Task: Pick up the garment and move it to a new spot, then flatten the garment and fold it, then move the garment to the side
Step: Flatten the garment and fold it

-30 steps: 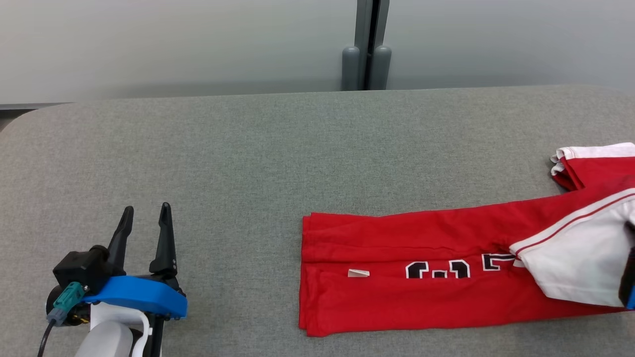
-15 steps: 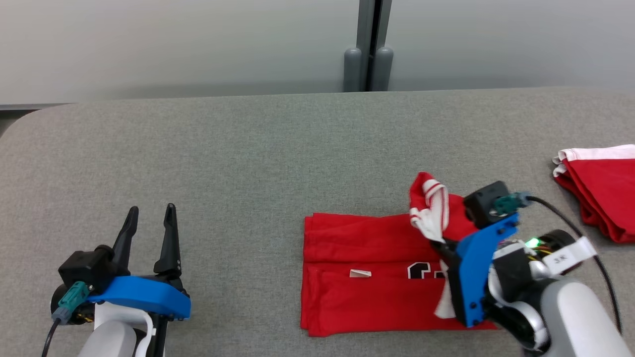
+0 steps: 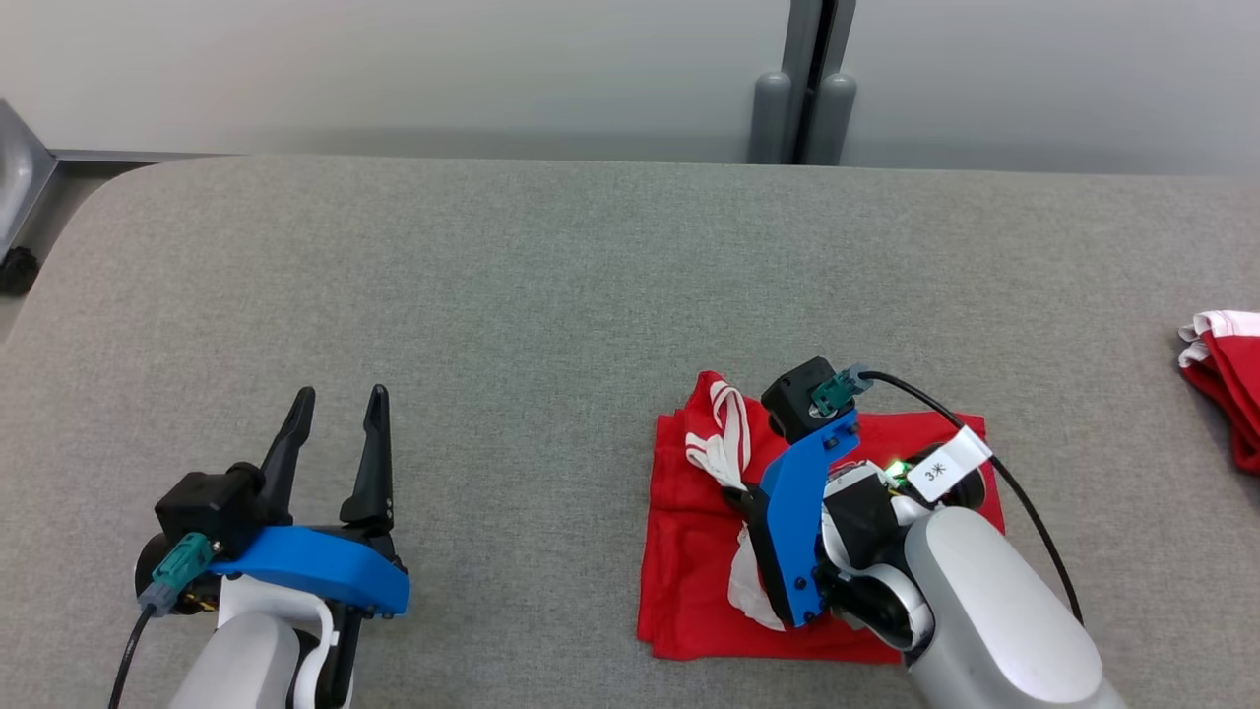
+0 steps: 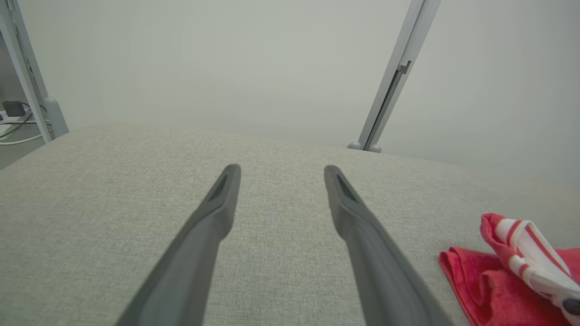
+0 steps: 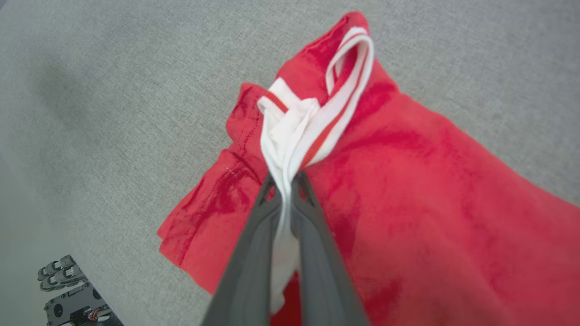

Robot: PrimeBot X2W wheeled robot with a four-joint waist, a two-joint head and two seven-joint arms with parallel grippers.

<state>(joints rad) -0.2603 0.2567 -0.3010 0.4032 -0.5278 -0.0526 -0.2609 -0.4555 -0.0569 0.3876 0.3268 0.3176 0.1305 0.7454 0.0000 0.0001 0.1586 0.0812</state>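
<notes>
So the right gripper (image 5: 284,181) is clamped tight on the white-striped trim of the red garment (image 3: 689,571), which lies bunched on the grey table (image 3: 492,295) right under it, while the left gripper (image 3: 342,396) sits spread wide, well off to the garment's left.

ok so I count two red garments, the middle garment (image 3: 689,571) and the right-edge garment (image 3: 1226,379), two grippers, a left gripper (image 3: 335,418) and a right gripper (image 5: 284,181), one grey table (image 3: 492,295), and two stubby posts (image 3: 773,118).
</notes>
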